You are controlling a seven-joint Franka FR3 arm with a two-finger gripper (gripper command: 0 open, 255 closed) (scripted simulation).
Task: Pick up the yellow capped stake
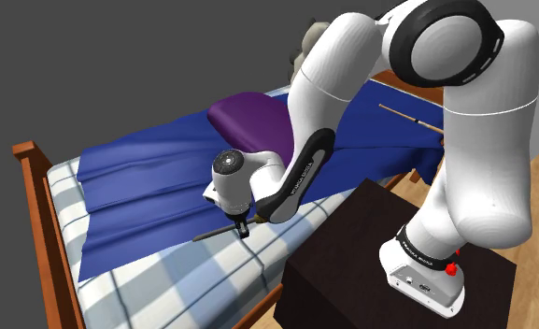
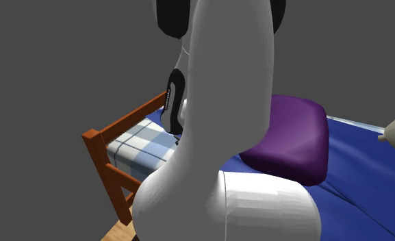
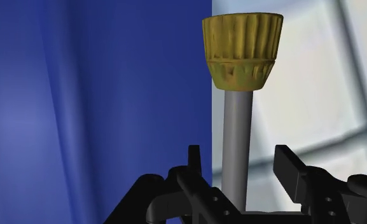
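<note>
The stake lies on the bed where the blue blanket (image 3: 99,108) meets the checked sheet (image 3: 315,83). It has a ribbed yellow cap (image 3: 242,54) and a grey shaft (image 3: 237,140). In the shoulder view the stake (image 1: 211,233) is a thin dark rod on the sheet's near side. My gripper (image 3: 239,164) is open and straddles the shaft, with a small gap between it and each finger. The cap points away from the hand. In the shoulder view the gripper (image 1: 242,224) is low over the bed at the stake's end nearest the stand.
A purple pillow (image 1: 248,121) rests on the blue blanket (image 1: 155,178) just behind the hand. A thin wooden stick (image 1: 412,116) lies further along the blanket. The bed's wooden frame (image 1: 34,187) rims the mattress. The dark stand (image 1: 351,252) abuts the bed.
</note>
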